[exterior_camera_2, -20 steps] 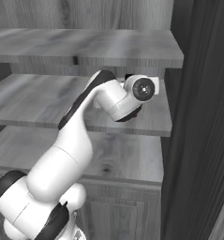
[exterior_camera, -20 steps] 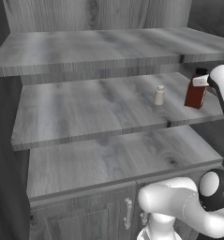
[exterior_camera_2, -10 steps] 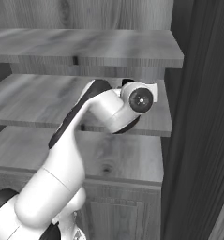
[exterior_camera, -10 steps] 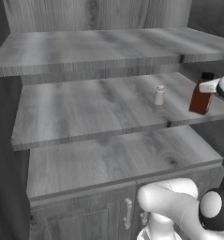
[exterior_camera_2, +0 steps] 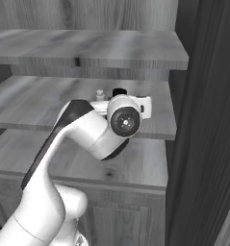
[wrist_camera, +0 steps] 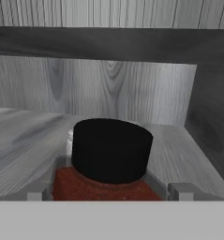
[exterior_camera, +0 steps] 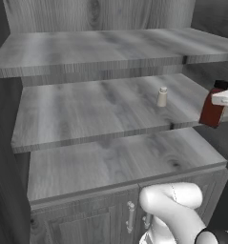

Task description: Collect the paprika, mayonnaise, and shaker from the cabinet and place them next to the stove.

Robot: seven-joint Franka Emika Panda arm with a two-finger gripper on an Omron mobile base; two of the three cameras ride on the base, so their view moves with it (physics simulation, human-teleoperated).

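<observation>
My tool [wrist_camera: 111, 194] is at the right end of the middle shelf [exterior_camera: 87, 119] of the cabinet [exterior_camera: 101, 14], with the paprika [exterior_camera: 212, 106] right in front of it. In the hand view the bottle's black cap looms between my two finger tips [wrist_camera: 37, 191], one on each side of the dark red shoulders, and the jaws are closed on the bottle. The bottle has shifted along with my hand, so I count it as held.

From the left base view the paprika hangs in my grip, slightly tilted, near the shelf's front right edge, and part of my hand juts in from the right beside its cap. The shaker [exterior_camera: 161, 96] stands a little to the left and farther back on the same shelf, apart from the paprika. The small pale shape peeking out just behind the cap on its left in the hand view may be that shaker, though I am not sure.

The top shelf [exterior_camera: 96, 47] and the lowest shelf [exterior_camera: 110, 162] carry nothing I can make out, and I cannot place the mayonnaise or the stove from here.

So the job looks barely begun: the paprika is in my grip, the shaker sits in the cabinet and none has reached the stove. What remains is to carry the paprika out, then collect the shaker and the mayonnaise.
</observation>
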